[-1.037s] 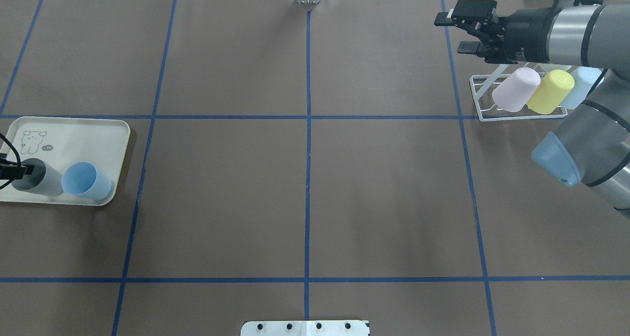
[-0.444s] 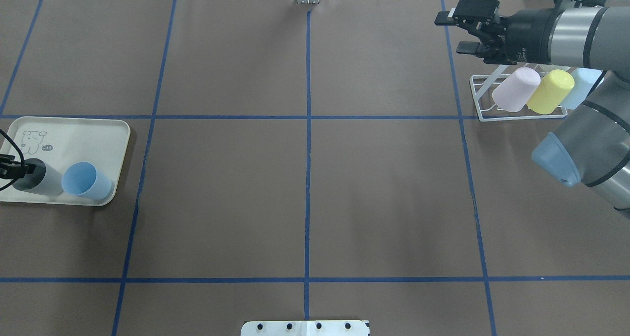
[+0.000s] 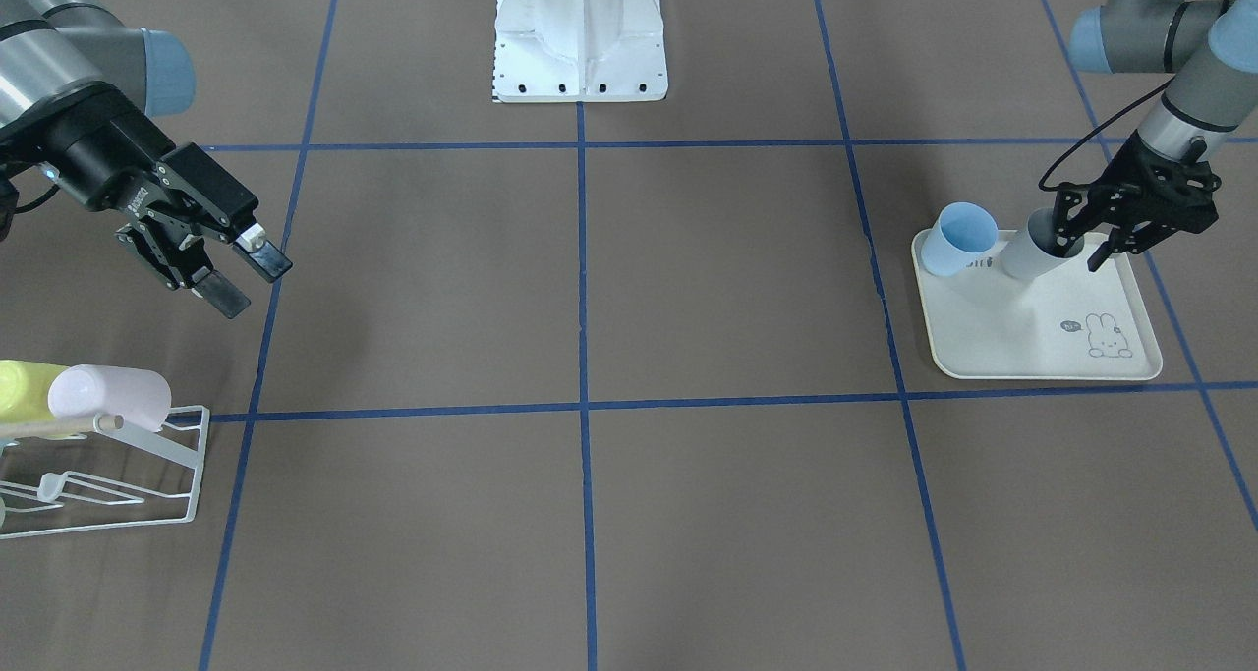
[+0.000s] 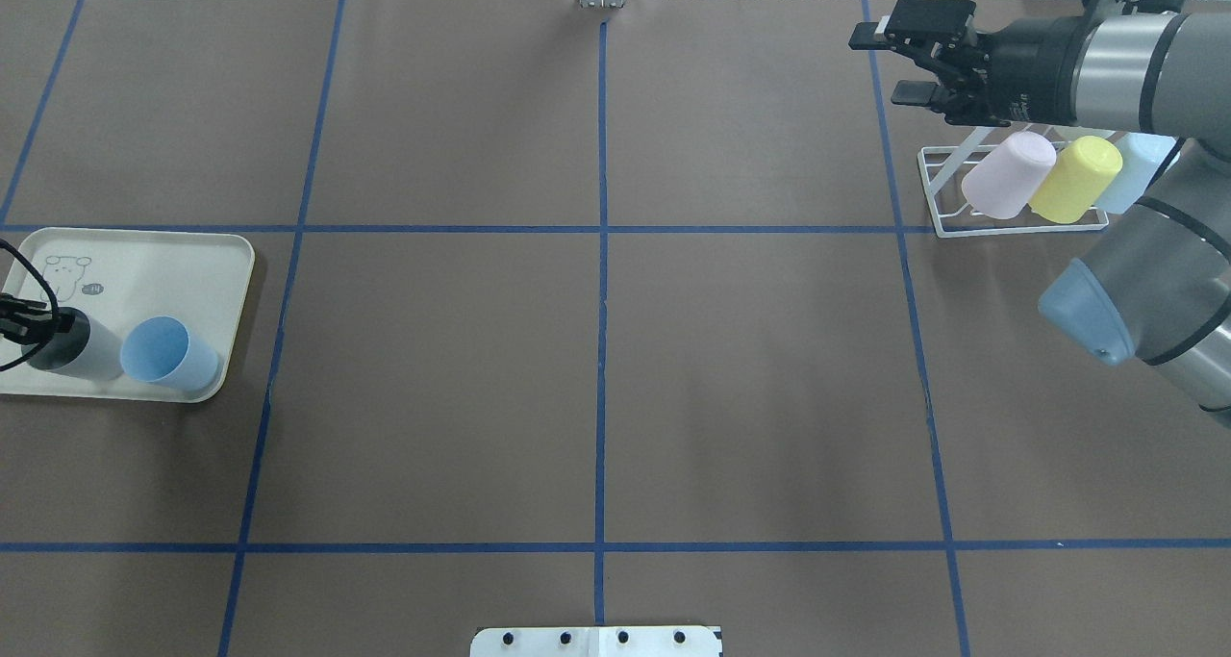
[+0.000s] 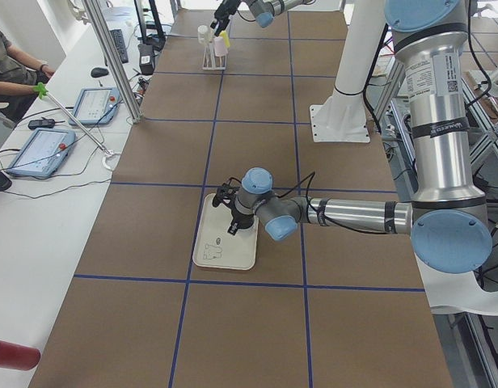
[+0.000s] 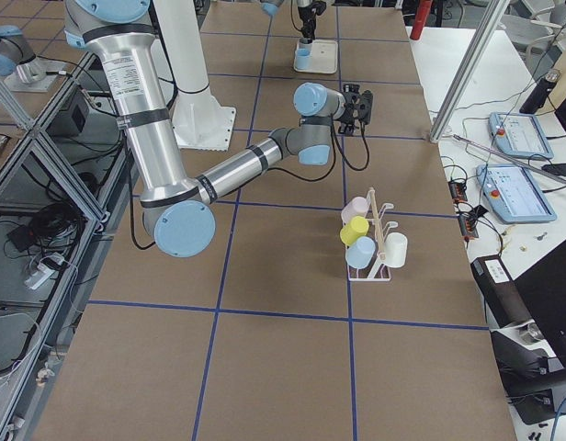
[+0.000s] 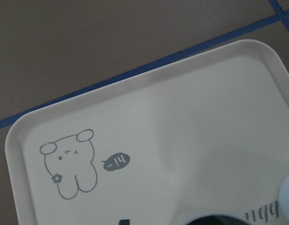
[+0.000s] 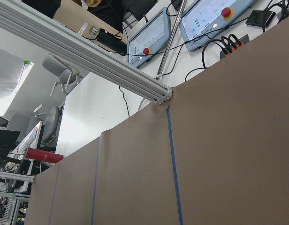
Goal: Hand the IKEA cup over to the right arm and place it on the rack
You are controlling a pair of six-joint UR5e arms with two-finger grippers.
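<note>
Since a second ago the left fingers (image 3: 1101,247) have edged slightly farther from the robot over the tray (image 4: 173,253), and their black cable loops down beside them from the arm. They stand partly apart. One tip is down inside the mouth of the grey cup (image 4: 87,354) and the other is outside its wall, with a visible gap between them in the front-facing view. The cup itself has not shifted. It sits at the near end of the cream tray, just beside a pale blue cup (image 4: 168,354).

The grey cup is plain and tapered, with a light grey outside and a dark inside. Its mouth faces up, and it stands on its narrower base.

Farther off, across the brown worktop (image 4: 433,397), the right fingers (image 3: 221,296) have barely moved. They hang in the air, spread wide and holding nothing, just beyond the white wire rack (image 4: 938,229). The rack carries a pink cup (image 4: 1005,176), a yellow cup (image 4: 1077,181) and a light blue one, as before.
</note>
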